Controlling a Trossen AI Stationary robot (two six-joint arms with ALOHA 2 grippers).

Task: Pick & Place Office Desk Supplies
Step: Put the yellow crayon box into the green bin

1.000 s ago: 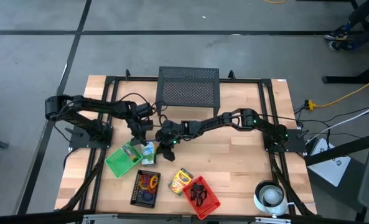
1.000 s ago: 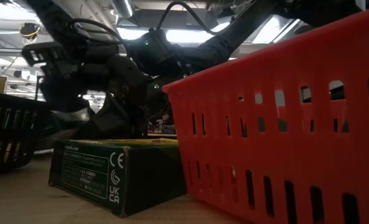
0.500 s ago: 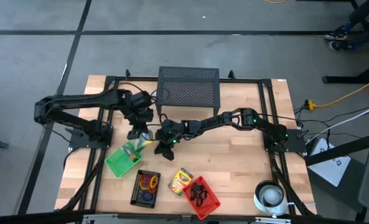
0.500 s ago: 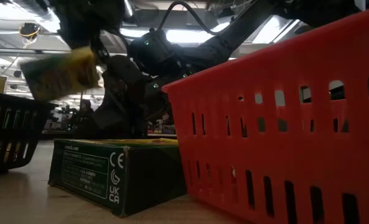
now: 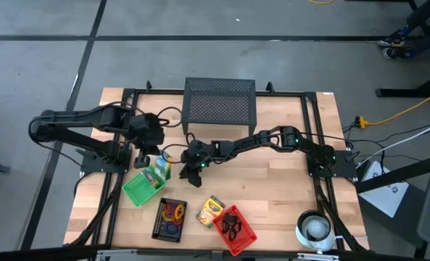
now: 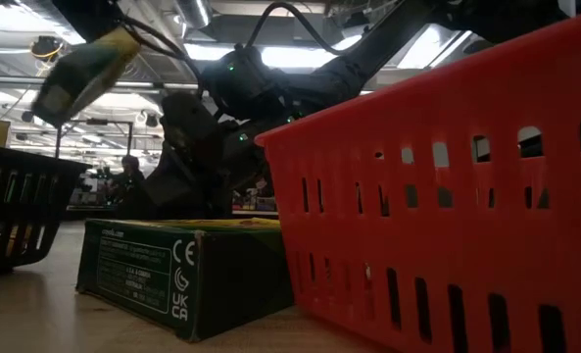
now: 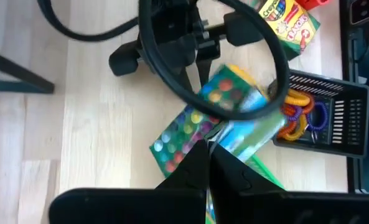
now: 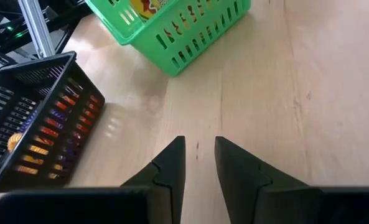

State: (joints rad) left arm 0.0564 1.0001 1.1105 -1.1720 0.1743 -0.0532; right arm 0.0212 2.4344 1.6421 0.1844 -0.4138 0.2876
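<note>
since meeting over the box a second ago, now drawn apart. left end effector [image 7: 208,155] clamped on the small box with coloured dots, pulled back toward its own side, box lifted and tilted in the air by the edge of the green basket [image 5: 133,193]. right end effector [image 8: 200,155] no longer shut: fingers slightly apart, nothing between them, hovering low over bare wood beside the basket. looks like a finished handover, so sole custody with the left arm; next, probably, lowering the box into the basket. further out on the worktop [image 5: 280,181]: black tray [image 5: 159,217] with coloured rings [image 5: 174,212], a crayon box [image 5: 211,210] lying flat, red basket [image 5: 247,235] holding black clips [image 5: 230,225], white roll [image 5: 316,228] at the corner, mesh stand [image 5: 220,101] at the back edge. beyond, grey floor with dark lines, a yellow cable [image 5: 403,112], ceiling lights in the low view.
</note>
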